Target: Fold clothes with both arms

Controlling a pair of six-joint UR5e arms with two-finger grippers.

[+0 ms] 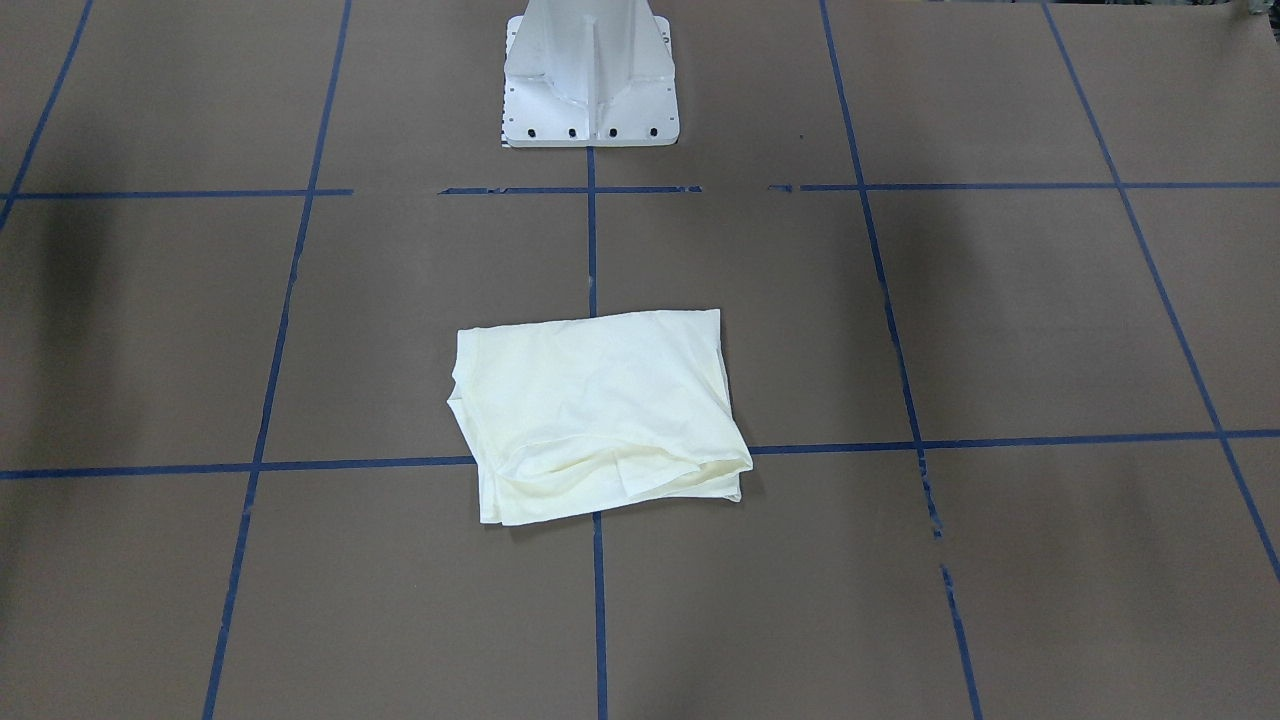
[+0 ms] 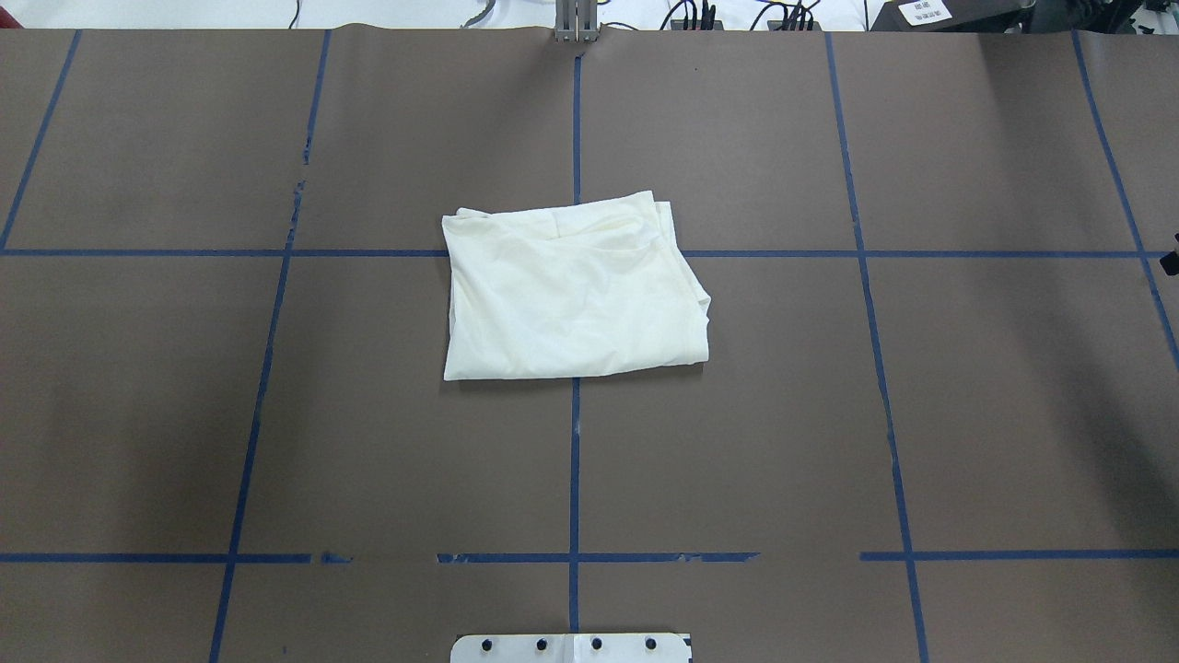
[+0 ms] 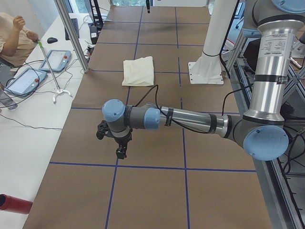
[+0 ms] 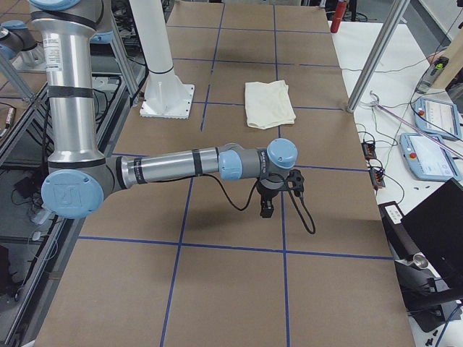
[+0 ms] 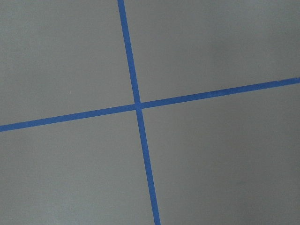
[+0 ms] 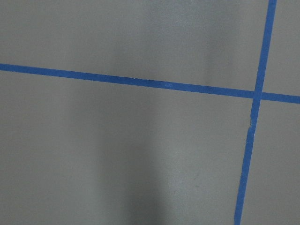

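The clothes, a cream T-shirt [image 1: 600, 415] [image 2: 571, 304], lie folded into a rough rectangle at the table's middle, plain side up, with loose layers along the far edge from the robot. No print shows. Both arms are far from it. The left arm's black gripper [image 3: 121, 152] hangs over bare table near the left end, seen only in the exterior left view. The right gripper [image 4: 266, 210] hangs likewise near the right end, seen in the exterior right and left views. I cannot tell whether either gripper is open or shut. Both wrist views show only brown table and blue tape.
The white pedestal base [image 1: 590, 75] [image 2: 571, 647] stands behind the shirt. Blue tape lines [image 2: 576, 460] grid the brown table. A side bench holds tablets [image 3: 26, 78], cables and a metal post [image 3: 71, 36]; a person [image 3: 12, 40] sits there. A red cylinder [image 3: 14, 202] lies near.
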